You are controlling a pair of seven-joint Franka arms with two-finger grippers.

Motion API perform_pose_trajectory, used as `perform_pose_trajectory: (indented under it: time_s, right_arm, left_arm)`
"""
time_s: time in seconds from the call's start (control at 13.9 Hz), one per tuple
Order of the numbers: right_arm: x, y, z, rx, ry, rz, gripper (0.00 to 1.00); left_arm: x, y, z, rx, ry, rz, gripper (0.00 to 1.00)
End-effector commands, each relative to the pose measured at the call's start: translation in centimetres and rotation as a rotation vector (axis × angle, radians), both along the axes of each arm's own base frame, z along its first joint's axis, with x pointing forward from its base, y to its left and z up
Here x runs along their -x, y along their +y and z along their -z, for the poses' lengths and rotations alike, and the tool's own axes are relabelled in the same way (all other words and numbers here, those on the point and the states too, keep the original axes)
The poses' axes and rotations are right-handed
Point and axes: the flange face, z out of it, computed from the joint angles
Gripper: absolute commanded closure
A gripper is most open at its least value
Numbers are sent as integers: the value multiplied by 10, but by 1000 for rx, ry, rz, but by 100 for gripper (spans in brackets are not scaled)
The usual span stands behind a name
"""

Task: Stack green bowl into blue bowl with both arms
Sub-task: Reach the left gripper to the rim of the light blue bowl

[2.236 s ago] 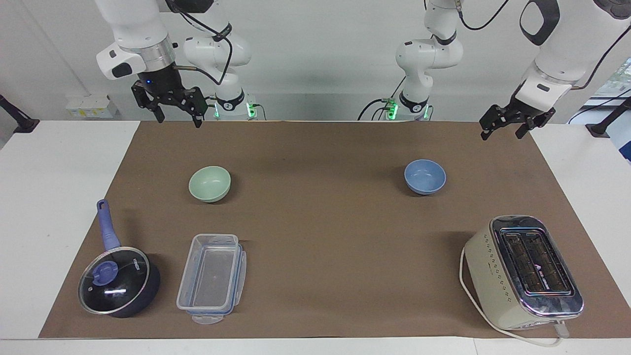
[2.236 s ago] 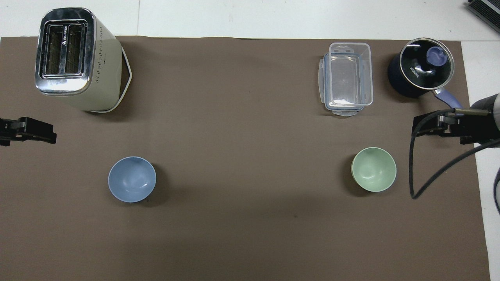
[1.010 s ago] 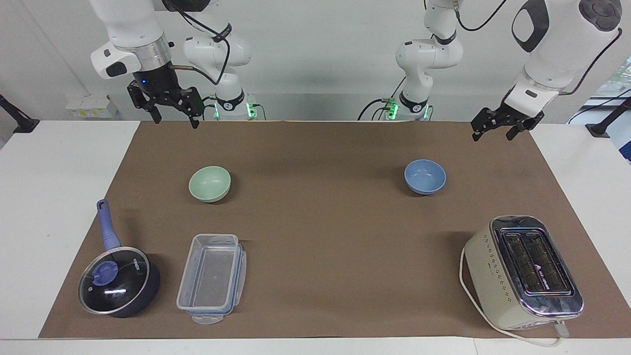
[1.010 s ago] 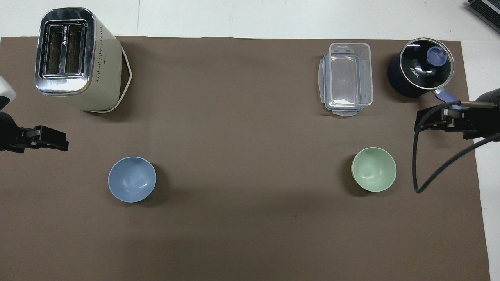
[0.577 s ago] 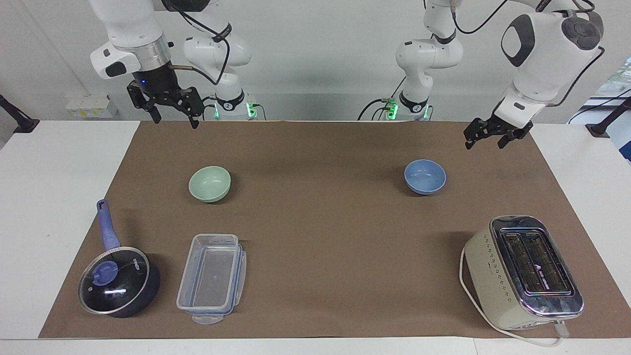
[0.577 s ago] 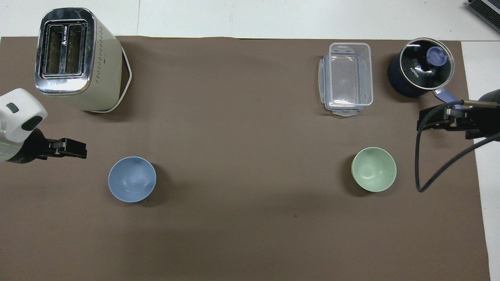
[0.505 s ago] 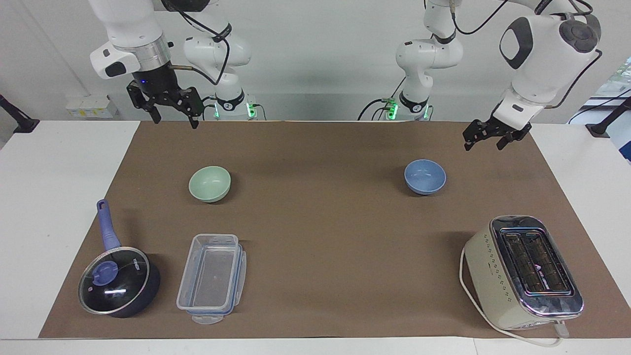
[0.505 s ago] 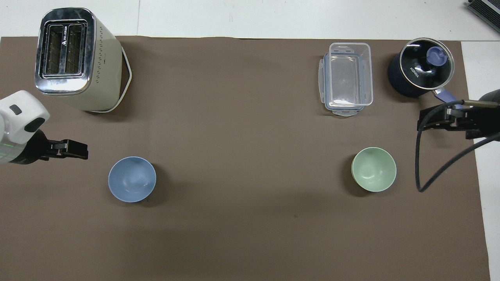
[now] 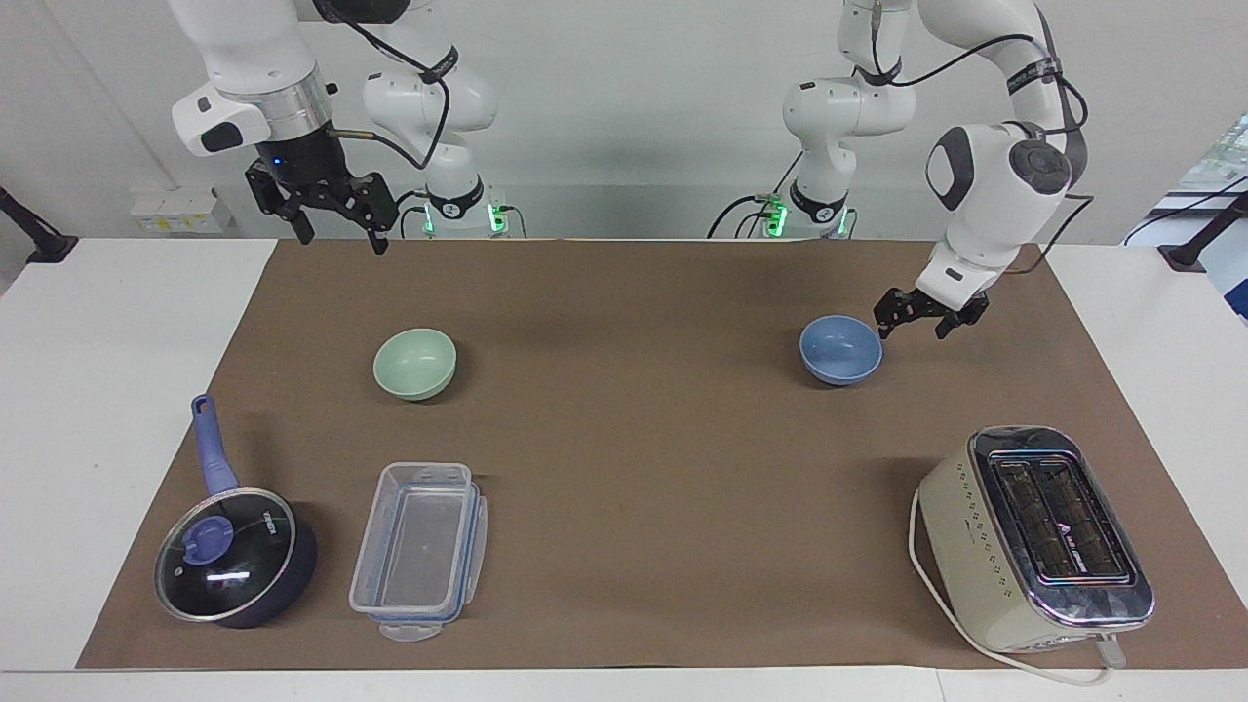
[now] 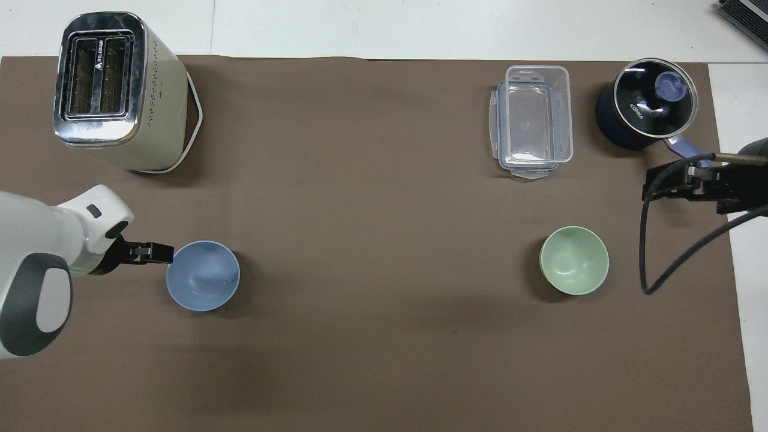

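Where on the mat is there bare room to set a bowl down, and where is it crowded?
The broad bare stretch of mat between the green bowl and the blue bowl. Another lies between the toaster and the clear container. It is crowded where the container sits beside the saucepan, and by the blue bowl, where the left gripper hangs.

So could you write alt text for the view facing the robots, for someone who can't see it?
Seen from across a brown-covered table, the left gripper is low beside the blue bowl, while the right gripper waits high up. The green bowl sits alone toward the right arm's end, nearer the robots than a lidded saucepan, a clear container and a toaster.
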Motion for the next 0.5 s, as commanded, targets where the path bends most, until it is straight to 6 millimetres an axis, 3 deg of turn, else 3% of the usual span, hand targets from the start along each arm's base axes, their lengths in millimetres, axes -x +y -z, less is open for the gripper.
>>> perform_pose_trajectory:
  time_s: [0.0, 0.29, 0.36, 0.43]
  right_arm:
    - [0, -4, -4, -19, 10, -19, 0]
    - [0, -4, -4, -19, 10, -19, 0]
    - [0, -4, -4, -19, 10, -19, 0]
    - [0, -4, -4, -19, 10, -19, 0]
  left_arm:
    - [23, -12, 31, 23, -42, 15, 0]
    - [39, -25, 67, 42, -45, 20, 0]
    - [41, -25, 72, 42, -41, 18, 24]
    - [42, -24, 72, 41, -38, 17, 76]
